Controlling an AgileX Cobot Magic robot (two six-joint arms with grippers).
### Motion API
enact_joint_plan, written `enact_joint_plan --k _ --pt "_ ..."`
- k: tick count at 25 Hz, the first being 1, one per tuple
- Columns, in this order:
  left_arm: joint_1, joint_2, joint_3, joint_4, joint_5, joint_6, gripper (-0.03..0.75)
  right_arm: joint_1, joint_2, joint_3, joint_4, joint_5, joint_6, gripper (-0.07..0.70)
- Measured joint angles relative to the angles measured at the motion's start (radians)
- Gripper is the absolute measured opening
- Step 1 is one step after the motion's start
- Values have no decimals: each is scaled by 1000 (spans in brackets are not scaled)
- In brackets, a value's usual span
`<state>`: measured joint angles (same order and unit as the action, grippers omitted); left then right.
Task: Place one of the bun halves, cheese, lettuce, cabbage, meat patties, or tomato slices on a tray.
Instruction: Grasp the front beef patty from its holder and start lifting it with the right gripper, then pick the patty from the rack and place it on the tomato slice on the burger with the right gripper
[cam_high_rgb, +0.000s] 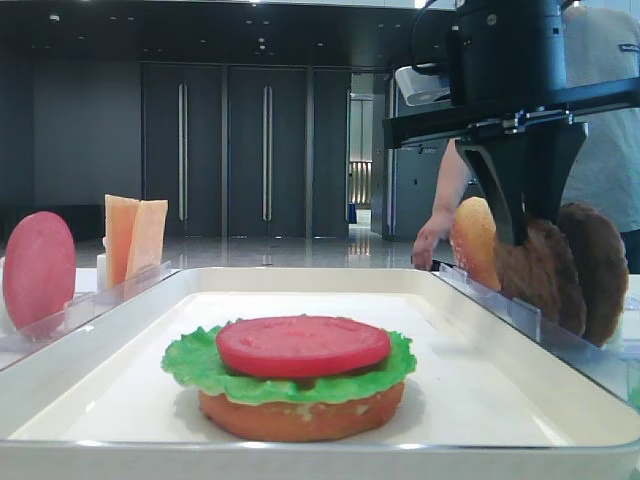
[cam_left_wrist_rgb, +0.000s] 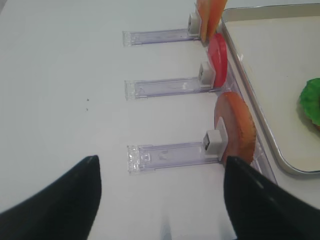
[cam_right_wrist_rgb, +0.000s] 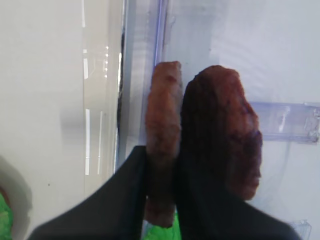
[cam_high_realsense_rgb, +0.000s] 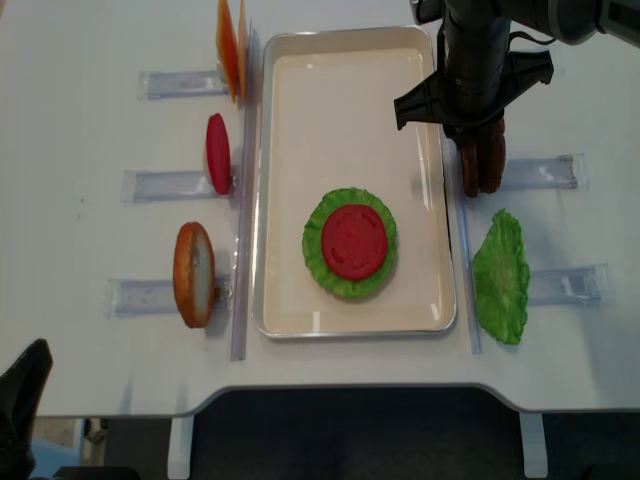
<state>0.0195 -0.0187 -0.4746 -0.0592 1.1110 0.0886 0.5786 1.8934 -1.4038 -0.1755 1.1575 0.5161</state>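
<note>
The meat patties (cam_high_realsense_rgb: 480, 165) stand on edge in their clear rack (cam_high_realsense_rgb: 540, 172) just beside the tray's right rim, and my right gripper (cam_right_wrist_rgb: 162, 200) is down on the one nearer the tray. In my right wrist view that patty (cam_right_wrist_rgb: 162, 165) sits between my dark fingers (cam_right_wrist_rgb: 125, 200), jaws clenched on it, while its neighbour (cam_right_wrist_rgb: 225, 145) stands right behind, touching or nearly so. It looks to be in its slot, not yet lifted, as best I can judge.

On the tray (cam_high_realsense_rgb: 300, 120) there's already a stack near the front end: a bun half (cam_high_rgb: 300, 415) at the bottom, lettuce (cam_high_realsense_rgb: 322, 262) over it, a tomato slice (cam_high_realsense_rgb: 353, 240) on top. So three layers are done, and I reckon this patty goes on next; lift and carry are all to come.

Outward from the tray: left of it, more racks hold the cheese (cam_high_realsense_rgb: 230, 45), a second tomato slice (cam_high_realsense_rgb: 217, 152) and another bun half (cam_high_realsense_rgb: 194, 274). Right of it, in front of the patties, a spare lettuce leaf (cam_high_realsense_rgb: 500, 275) lies on the worktop (cam_high_realsense_rgb: 80, 130).

My right arm comes down from above, wrist pointing straight at the rack. My left gripper (cam_left_wrist_rgb: 160, 200) hovers over the worktop on the tray's left side, jaws released wide with nothing between them, aimed toward the bun half's rack.
</note>
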Motion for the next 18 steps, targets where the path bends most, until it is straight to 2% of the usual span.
enact_joint_plan --k 18 --pt "0 0 0 0 0 -1 578 0 -62 0 3 64 17 129"
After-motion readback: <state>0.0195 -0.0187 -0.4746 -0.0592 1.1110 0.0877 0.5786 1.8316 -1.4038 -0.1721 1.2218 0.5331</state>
